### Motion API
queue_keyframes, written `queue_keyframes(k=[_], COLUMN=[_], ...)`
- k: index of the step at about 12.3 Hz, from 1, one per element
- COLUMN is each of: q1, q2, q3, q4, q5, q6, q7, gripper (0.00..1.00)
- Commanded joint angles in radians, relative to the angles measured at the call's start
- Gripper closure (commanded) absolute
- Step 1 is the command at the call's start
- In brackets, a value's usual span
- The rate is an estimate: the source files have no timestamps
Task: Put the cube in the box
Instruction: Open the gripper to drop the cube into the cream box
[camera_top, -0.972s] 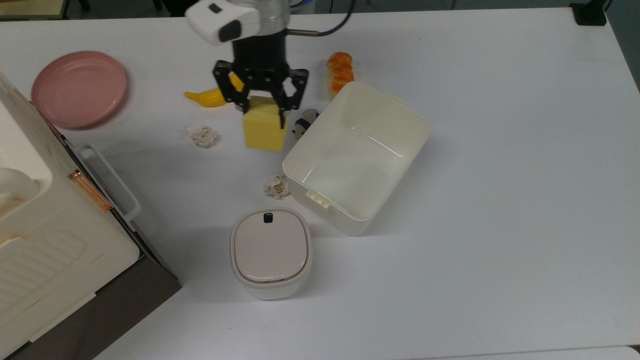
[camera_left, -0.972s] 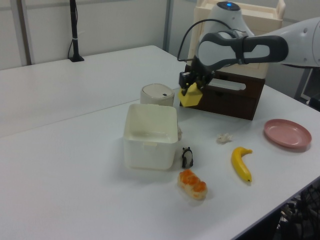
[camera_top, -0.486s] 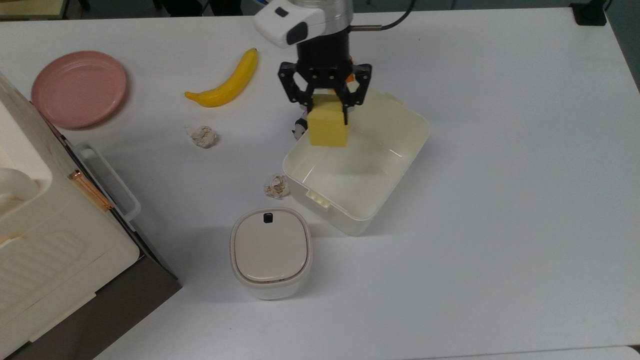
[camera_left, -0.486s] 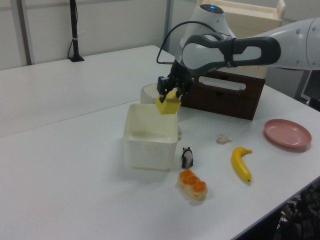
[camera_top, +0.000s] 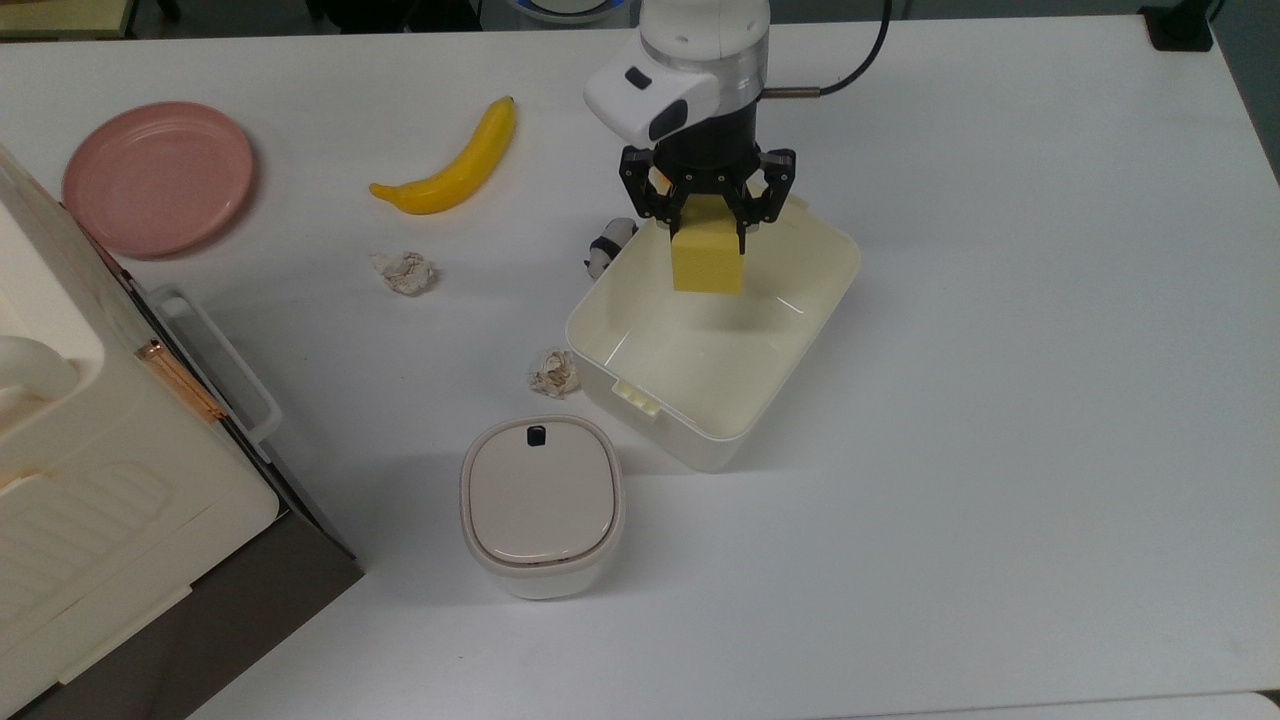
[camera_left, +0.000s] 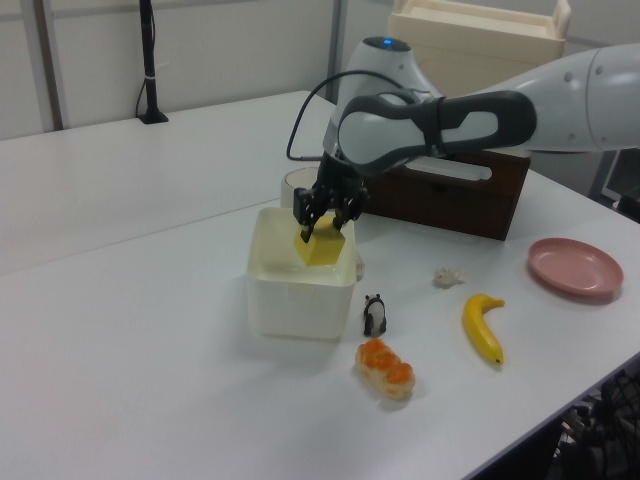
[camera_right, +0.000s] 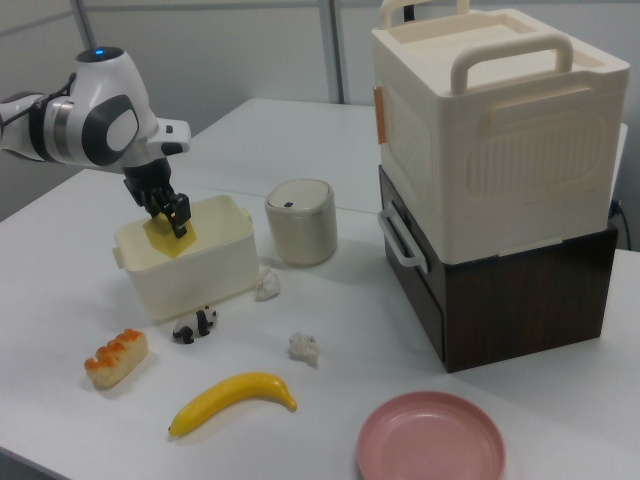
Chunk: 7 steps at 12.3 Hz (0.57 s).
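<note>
The cube (camera_top: 708, 262) is a pale-yellow foam block, and my gripper (camera_top: 708, 218) is shut on its top. It hangs over the open mouth of the box (camera_top: 800, 345), a cream-white tub, near the tub's far end in the top view. In the left view the cube (camera_left: 322, 245) sits at rim height inside the box (camera_left: 295, 300) opening, under the gripper (camera_left: 322, 215). The right view shows the cube (camera_right: 168, 238) partly below the rim of the box (camera_right: 195, 275), with the gripper (camera_right: 172, 216) above it.
A banana (camera_top: 455, 165), a pink plate (camera_top: 158, 175), two crumpled paper balls (camera_top: 405, 272) (camera_top: 553, 372), a small panda figure (camera_top: 606, 246) and a lidded bin (camera_top: 541, 503) lie to the top view's left of the box. A stacked case (camera_top: 90, 500) fills the top view's left edge. A bread roll (camera_left: 385, 367) lies nearby.
My gripper has carried the cube to the top view's right, from beside the box to over its opening, and has lowered it towards the rim.
</note>
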Motion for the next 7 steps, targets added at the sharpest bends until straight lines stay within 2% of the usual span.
queue_keyframes(k=[1, 5, 7], q1=[0.009, 0.007, -0.003], q2=[-0.010, -0.024, -0.041], q3=[-0.008, -0.008, -0.008], q4=[0.005, 0.009, 0.063], q5=[0.011, 0.010, 0.004], q6=[-0.044, -0.050, -0.164], q7=[0.011, 0.054, 0.049], gripper=[0.00, 0.00, 0.00])
